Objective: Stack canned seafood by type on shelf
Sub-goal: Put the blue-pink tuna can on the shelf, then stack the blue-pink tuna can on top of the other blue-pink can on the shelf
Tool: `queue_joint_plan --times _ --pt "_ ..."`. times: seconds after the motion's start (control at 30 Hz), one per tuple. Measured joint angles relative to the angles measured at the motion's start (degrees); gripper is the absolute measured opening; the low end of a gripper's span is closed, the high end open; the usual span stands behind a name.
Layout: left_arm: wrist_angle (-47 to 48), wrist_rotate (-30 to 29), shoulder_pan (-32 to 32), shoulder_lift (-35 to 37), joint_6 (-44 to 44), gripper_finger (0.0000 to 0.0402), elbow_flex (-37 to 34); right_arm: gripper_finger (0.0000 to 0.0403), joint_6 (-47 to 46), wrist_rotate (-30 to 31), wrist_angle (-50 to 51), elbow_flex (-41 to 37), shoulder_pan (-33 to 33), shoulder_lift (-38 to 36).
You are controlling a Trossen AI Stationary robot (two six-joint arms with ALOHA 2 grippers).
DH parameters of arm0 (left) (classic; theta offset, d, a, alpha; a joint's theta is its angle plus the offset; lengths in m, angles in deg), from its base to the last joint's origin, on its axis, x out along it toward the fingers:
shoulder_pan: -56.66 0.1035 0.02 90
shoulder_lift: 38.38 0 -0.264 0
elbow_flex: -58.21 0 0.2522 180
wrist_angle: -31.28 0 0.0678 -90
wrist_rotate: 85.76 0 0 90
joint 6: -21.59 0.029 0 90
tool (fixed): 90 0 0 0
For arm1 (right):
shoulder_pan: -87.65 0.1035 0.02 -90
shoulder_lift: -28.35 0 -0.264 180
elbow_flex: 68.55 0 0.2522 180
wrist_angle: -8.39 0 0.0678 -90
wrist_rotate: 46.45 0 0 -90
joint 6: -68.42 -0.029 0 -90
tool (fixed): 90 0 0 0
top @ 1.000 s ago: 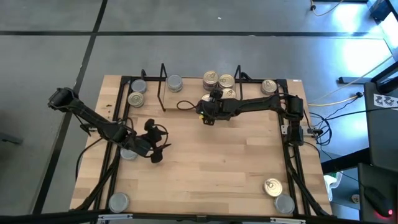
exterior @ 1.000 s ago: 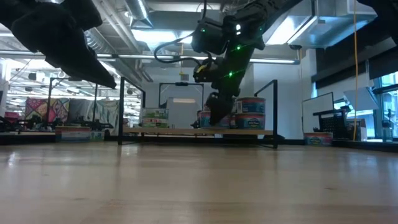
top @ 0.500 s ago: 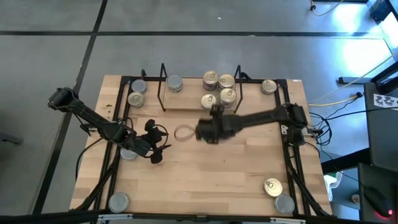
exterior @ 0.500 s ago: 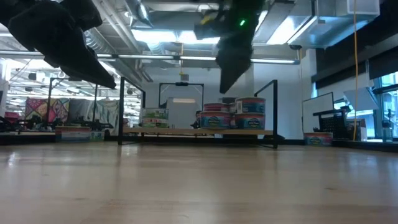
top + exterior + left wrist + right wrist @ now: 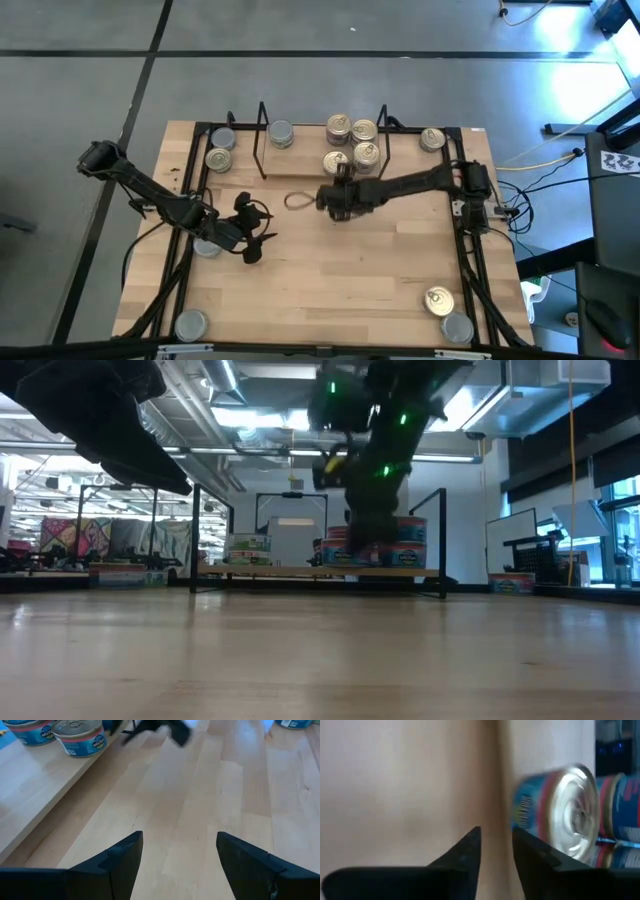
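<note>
The shelf (image 5: 262, 140), a black wire rack on a light wood base (image 5: 290, 571), stands at the table's far edge. On it sit a silver-lidded tin (image 5: 280, 133) at the left and several gold-lidded tins (image 5: 363, 131) at the right, some stacked (image 5: 402, 542). My right gripper (image 5: 335, 203) hovers just in front of the shelf, its fingers (image 5: 467, 851) a narrow gap apart with nothing between them; a silver-lidded tin (image 5: 570, 812) lies ahead of it. My left gripper (image 5: 250, 230) waits open above the table's left middle, empty (image 5: 177, 850).
Loose tins stand off the shelf: two at the far left (image 5: 219, 158), one at the far right (image 5: 432, 139), one under the left arm (image 5: 206, 247), one at the near left corner (image 5: 190, 323), two at the near right (image 5: 438, 300). Black rails (image 5: 470, 270) edge the table.
My right gripper has drawn back from the gold-lidded tins on the shelf toward the table's near edge, rising, then come down and a little back toward the shelf. The front left tin it stood over stays on the shelf.
</note>
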Motion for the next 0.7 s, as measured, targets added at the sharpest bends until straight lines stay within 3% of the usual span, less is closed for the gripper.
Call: queue_joint_plan --times 0.17,0.43,0.7 --pt "0.04 0.0 0.0 0.0 0.08 0.0253 0.0 0.0083 3.48 -1.94 -3.64 -1.87 -3.98 0.0" --pt "0.04 0.0 0.0 0.0 0.11 0.0253 0.0 0.0079 5.13 -1.39 -5.22 -1.94 -6.62 0.0" --pt "0.07 0.0 0.0 0.02 -0.02 0.0253 0.0 0.0078 -10.54 -10.84 16.88 3.1 5.56 -5.05"
